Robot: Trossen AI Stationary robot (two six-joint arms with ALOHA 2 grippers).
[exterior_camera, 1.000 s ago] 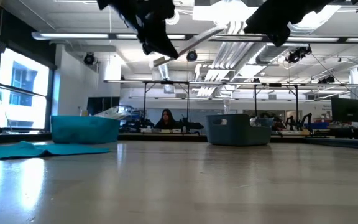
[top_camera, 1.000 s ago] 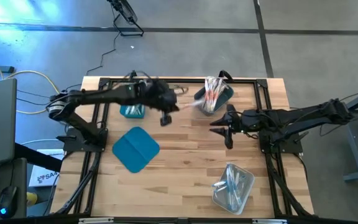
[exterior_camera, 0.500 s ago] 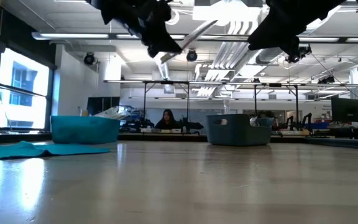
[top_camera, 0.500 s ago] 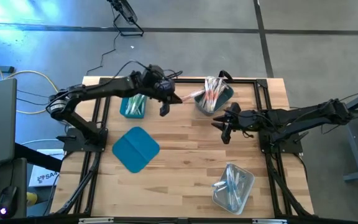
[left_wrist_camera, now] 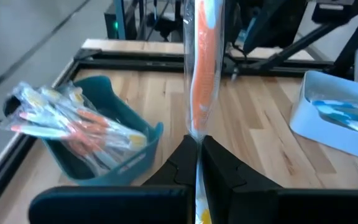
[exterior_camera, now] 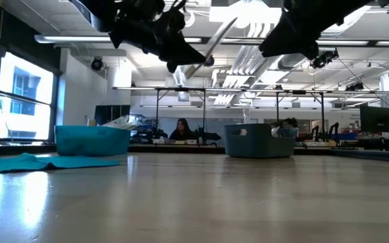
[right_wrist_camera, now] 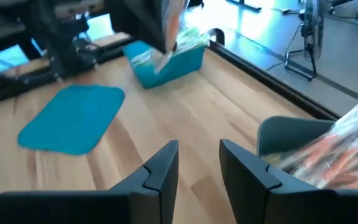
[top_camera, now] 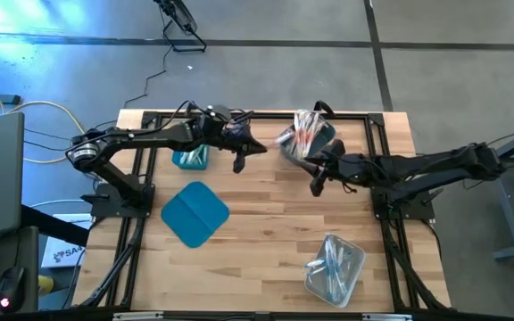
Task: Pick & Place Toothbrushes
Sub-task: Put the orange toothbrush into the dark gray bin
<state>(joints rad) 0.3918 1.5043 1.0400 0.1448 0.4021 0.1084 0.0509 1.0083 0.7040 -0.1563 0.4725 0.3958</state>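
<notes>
High view: edging toward the grey bin, with the left gripper [top_camera: 242, 150] now just left of that bin. Edging in on the grey bin from the table's middle with the right gripper [top_camera: 315, 181].

Low view: hoisting one toothbrush [exterior_camera: 215, 40] well above the table, tilting it more steeply than a moment ago.

Left wrist view: pinching the orange toothbrush's lower end between tightly closed fingers, leaving the other toothbrushes [left_wrist_camera: 67, 124] heaped in the grey bin.

Right wrist view: holding the right gripper's jaws partly open and empty, just beside the heaped grey bin.

Likely meaning: holding one brush out for the right gripper to take over.
</notes>
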